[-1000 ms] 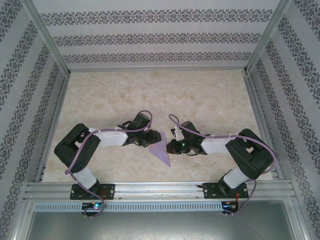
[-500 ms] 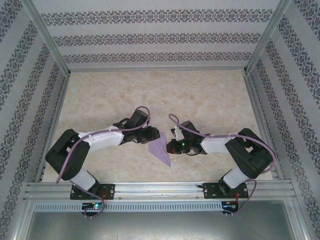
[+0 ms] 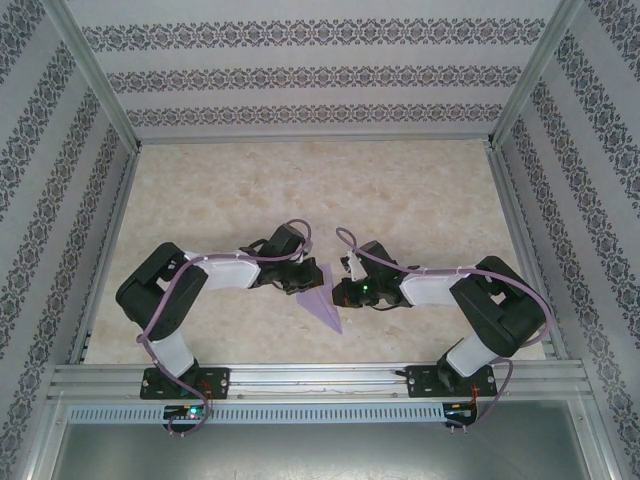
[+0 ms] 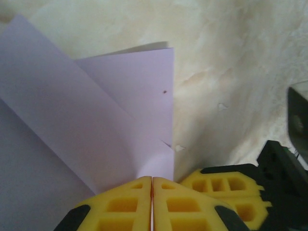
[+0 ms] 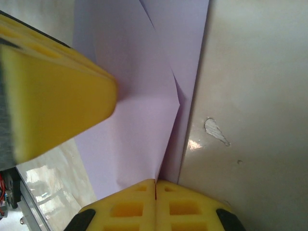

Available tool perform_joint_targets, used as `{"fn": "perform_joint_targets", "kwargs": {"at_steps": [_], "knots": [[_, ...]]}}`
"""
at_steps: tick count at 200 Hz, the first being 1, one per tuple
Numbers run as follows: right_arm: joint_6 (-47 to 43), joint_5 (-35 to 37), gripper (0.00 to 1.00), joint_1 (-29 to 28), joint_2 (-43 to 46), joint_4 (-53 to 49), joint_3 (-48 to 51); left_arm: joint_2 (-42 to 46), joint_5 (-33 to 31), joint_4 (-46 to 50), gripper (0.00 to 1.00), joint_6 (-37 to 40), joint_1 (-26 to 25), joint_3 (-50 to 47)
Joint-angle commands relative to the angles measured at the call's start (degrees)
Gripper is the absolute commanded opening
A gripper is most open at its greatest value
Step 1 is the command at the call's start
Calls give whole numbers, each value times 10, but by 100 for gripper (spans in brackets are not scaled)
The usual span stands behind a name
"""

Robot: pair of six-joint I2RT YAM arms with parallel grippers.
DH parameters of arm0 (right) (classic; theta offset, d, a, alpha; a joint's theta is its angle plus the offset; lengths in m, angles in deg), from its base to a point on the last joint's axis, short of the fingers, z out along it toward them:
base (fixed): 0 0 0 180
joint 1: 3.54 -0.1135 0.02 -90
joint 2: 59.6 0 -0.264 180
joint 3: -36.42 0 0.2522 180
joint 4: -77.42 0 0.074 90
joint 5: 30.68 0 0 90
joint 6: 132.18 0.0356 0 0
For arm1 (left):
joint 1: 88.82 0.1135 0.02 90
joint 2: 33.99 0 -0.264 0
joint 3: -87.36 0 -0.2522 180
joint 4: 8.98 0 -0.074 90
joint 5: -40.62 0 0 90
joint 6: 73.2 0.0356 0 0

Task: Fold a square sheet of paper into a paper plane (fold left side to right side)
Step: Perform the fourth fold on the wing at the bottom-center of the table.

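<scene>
Two robot arms [image 3: 225, 270] meet over a lavender paper plane [image 3: 322, 303] on a marble-patterned bench [image 3: 400, 190]. Walls [image 3: 300, 75] papered in grey floral stripes enclose the bench, and aluminium frame rails [image 3: 320, 378] run along its near edge. Purple cables [image 3: 290, 228] loop above each wrist, and from overhead the wrist housings cover much of the paper's wide end. The bench top is cream and beige and glossy in places. The right wrist view shows a small white chip [image 5: 214, 131] on it, just off the paper at 3 o'clock.

The plane lies toward the bench's 6 o'clock edge, between the two arms, with its narrow tip aimed at about 5 o'clock. The left end effector [image 3: 303, 280], at the paper's 10 o'clock, has its yellow fingers [image 4: 125, 207] pressed together with the plane lying beneath them. The right end effector [image 3: 338, 292], at 2 o'clock, is clamped tight on the paper's edge. Close up, the paper shows overlapping flaps, sharp diagonal creases and one tiny dark speck [image 4: 164, 91].
</scene>
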Motion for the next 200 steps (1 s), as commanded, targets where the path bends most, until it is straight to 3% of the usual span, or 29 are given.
{"fn": "perform_joint_targets", "kwargs": {"at_steps": [1,52,144,200], "knots": [[-16,83,0,-14,-40,-58,12,-10,8,-25,8,12,-10,14],[-20,87,0,-14,-39,-71,12,-35,2,-67,7,-5,-6,-21],[-17,43,0,-10,-5,-70,-10,-29,-25,-28,4,1,-6,-61],[1,4,16,2,31,-62,-38,-23,-33,-17,3,1,-6,-70]]}}
